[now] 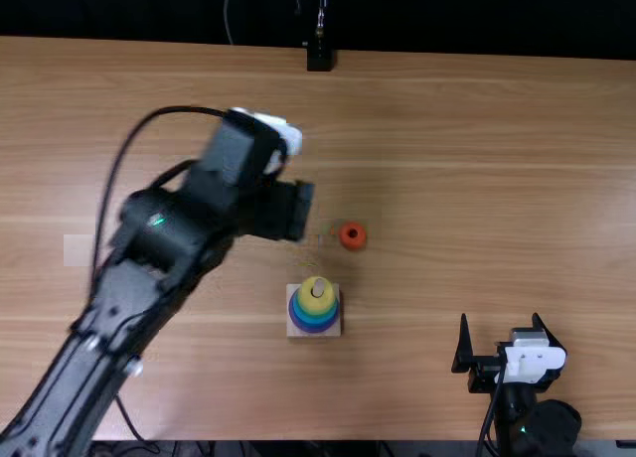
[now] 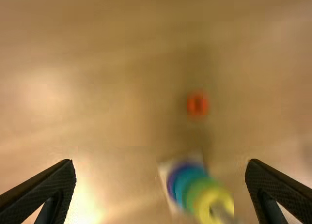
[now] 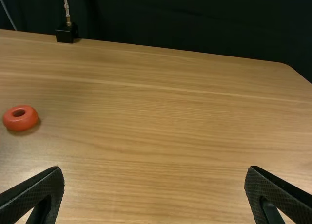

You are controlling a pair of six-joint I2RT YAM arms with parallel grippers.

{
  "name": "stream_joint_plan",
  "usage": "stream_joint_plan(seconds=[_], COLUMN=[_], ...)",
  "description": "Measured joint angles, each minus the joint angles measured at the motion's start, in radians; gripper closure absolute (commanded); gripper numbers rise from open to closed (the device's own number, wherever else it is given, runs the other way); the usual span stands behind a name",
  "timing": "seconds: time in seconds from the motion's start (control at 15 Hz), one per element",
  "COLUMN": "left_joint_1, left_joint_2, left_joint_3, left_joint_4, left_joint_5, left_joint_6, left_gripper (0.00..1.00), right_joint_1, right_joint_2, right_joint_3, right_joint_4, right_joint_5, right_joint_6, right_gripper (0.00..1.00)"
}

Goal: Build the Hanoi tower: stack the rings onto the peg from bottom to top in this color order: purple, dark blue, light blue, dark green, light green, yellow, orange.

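In the top view my left gripper [image 1: 298,211] hangs above the table, up and left of the orange ring [image 1: 353,235], which lies flat on the wood. Just below that ring stands the wooden base [image 1: 329,331] with its peg [image 1: 318,287] and a stack: yellow ring [image 1: 316,303] on top, blue and purple ones lower. Green also shows under the yellow in the left wrist view, where my left gripper [image 2: 160,173] is open with the stack [image 2: 195,187] and orange ring [image 2: 197,104] in sight. My right gripper [image 1: 499,343] is open near the front edge; its wrist view shows it [image 3: 154,177] empty.
A black stand [image 1: 320,56] is at the table's far edge. The left arm [image 1: 149,268] with its cable spans the left part of the table [image 1: 477,179]. The right arm stays low at the front right.
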Motion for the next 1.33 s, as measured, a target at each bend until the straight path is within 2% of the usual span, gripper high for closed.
stream_joint_plan(seconds=[0.2,0.33,0.4,0.47,0.87,1.13,1.33], left_joint_1=[0.126,0.221,0.277,0.318,0.446,0.443,0.420], left_joint_2=[-0.272,-0.377,-0.442,-0.502,-0.904,-1.238,-1.410], left_joint_3=[-0.343,-0.540,-0.637,-0.707,-1.117,-1.479,-1.616], left_joint_4=[0.501,0.726,0.780,0.787,0.811,0.807,0.801], left_joint_5=[-0.002,0.001,0.002,-0.003,0.000,0.000,0.001], left_joint_6=[0.000,0.000,0.000,-0.001,0.001,0.001,0.002], left_gripper=[0.00,0.00,0.00,0.00,0.00,0.00,0.00], right_joint_1=[0.000,0.000,0.000,0.000,0.000,0.000,0.000], right_joint_2=[0.000,0.000,0.000,0.000,0.000,0.000,0.000], right_joint_3=[0.000,0.000,0.000,0.000,0.000,0.000,0.000], right_joint_4=[0.000,0.000,0.000,0.000,0.000,0.000,0.000], right_joint_5=[0.000,0.000,0.000,0.000,0.000,0.000,0.000], right_joint_6=[0.001,0.000,0.000,0.000,0.000,0.000,0.000], right_gripper=[0.00,0.00,0.00,0.00,0.00,0.00,0.00])
